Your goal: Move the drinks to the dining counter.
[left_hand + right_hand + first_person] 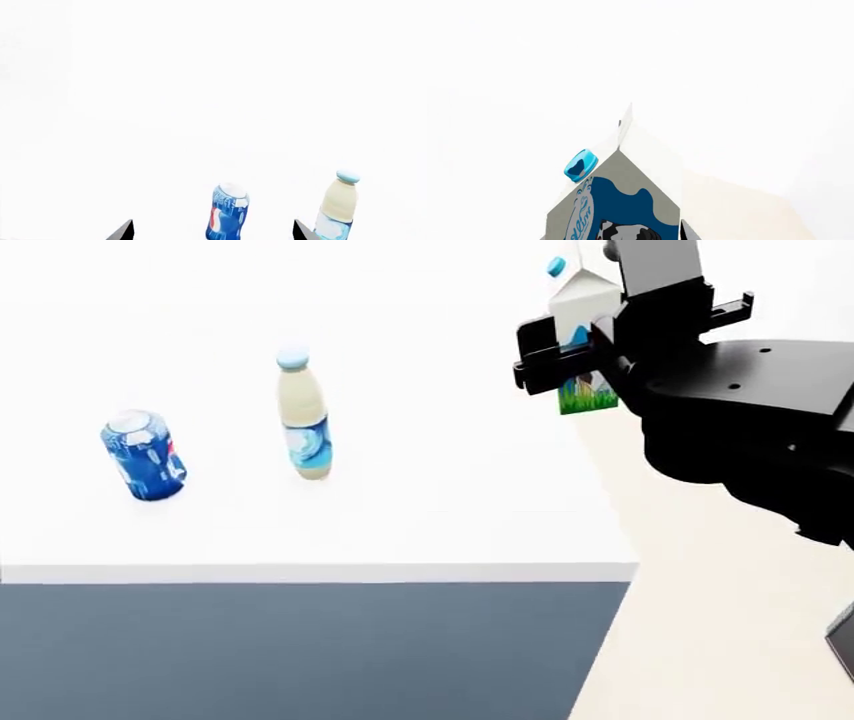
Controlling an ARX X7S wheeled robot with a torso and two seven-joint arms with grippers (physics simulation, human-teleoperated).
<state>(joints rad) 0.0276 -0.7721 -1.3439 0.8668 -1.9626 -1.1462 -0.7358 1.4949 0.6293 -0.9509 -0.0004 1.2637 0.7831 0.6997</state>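
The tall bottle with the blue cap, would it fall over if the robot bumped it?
Probably, yes. The cream bottle stands upright on the white counter, tall and narrow-based, so a nudge near its cap would likely tip it. Being round, it might then roll. Its smooth sides look slippery to grip.

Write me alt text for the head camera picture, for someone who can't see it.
The right gripper holds a milk carton in the air above the right end of a white dining counter. On the counter stand a blue soda can at left and a cream bottle beside it, apart. The counter's dark blue-grey base panel fills the bottom.
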